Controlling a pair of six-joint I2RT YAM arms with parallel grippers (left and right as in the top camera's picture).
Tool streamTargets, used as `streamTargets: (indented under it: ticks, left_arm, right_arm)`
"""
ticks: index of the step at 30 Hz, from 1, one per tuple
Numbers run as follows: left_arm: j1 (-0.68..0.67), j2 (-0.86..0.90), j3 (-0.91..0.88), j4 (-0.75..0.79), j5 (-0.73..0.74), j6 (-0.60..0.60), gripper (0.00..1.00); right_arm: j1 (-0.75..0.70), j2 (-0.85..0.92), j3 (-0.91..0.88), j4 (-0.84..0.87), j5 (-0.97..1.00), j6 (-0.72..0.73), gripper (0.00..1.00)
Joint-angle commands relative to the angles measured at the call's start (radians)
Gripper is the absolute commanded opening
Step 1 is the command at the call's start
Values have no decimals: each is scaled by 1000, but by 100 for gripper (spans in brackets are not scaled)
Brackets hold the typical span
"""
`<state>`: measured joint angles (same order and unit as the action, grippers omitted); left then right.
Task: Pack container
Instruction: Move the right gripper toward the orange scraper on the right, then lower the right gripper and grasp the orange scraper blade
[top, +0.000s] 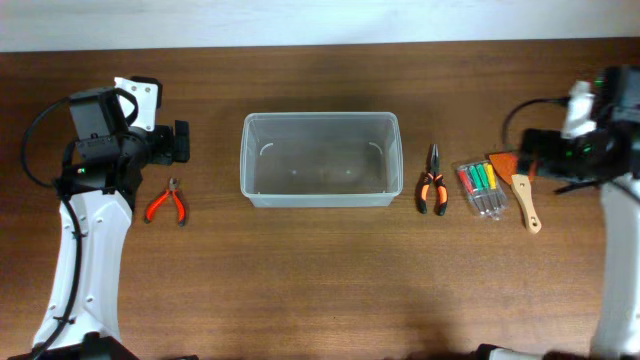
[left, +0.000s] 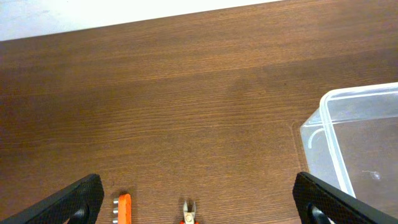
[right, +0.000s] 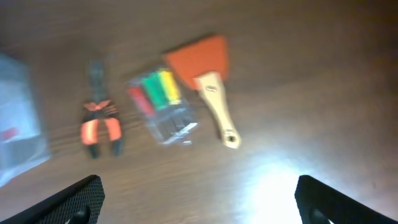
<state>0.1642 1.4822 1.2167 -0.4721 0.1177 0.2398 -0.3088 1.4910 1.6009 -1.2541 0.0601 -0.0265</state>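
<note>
1 clear container (top: 320, 117), 2 pliers: red-handled pair (top: 167, 204), orange-black pair (top: 432, 191); 1 case of coloured bits (top: 481, 190); 1 wooden-handled scraper (top: 524, 195).

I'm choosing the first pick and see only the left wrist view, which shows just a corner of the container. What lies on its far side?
Observer: Orange-handled pliers lie just right of the container, apart from it.
Operator: Anything beyond them?
Observer: A small clear case of coloured bits, then a wooden-handled scraper with an orange blade.
Operator: Is the container loaded?
Observer: No, nothing lies inside it.
</note>
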Motion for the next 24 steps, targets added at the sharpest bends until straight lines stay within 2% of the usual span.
streamTargets:
  ticks: [1,7,12,22,24]
  left_arm:
    - [3,10,21,0,17,13,99]
    - [3,10,21,-1,17,13,99]
    - [3,10,21,-1,17,13,99]
    - [3,10,21,-1,17,13,99]
    - [3,10,21,-1,17,13,99]
  right_arm:
    - [-70,52,21,6,22,4,100]
    - [-91,201,21,1,-10,-99,98]
    - [-93,335,21,24,5,-162,90]
    - [-93,514,21,134,5,-280,91]
    - [-93,529,21,160,3,-297,94]
